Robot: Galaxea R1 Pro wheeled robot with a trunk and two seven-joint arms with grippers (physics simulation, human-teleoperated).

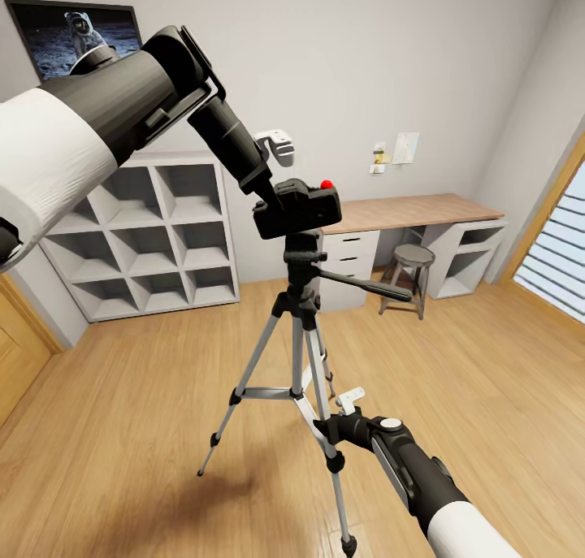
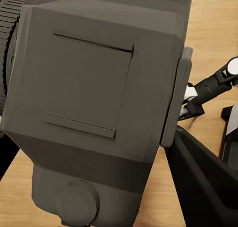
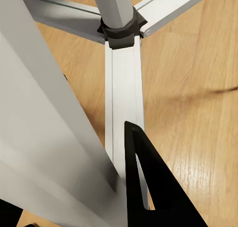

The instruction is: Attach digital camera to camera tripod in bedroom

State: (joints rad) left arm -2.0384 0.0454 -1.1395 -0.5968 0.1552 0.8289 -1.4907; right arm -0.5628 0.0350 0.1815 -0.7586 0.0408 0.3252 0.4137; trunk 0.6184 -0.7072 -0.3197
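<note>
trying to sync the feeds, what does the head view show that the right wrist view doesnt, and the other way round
Head view alone: the digital camera held tilted just over the camera tripod head by the left gripper, plus the white cube shelf, desk and stool. Right wrist view alone: a close look at the brace hub joining the silver legs, with one dark fingertip beside a leg. Both share the tripod legs and the wood floor.
</note>
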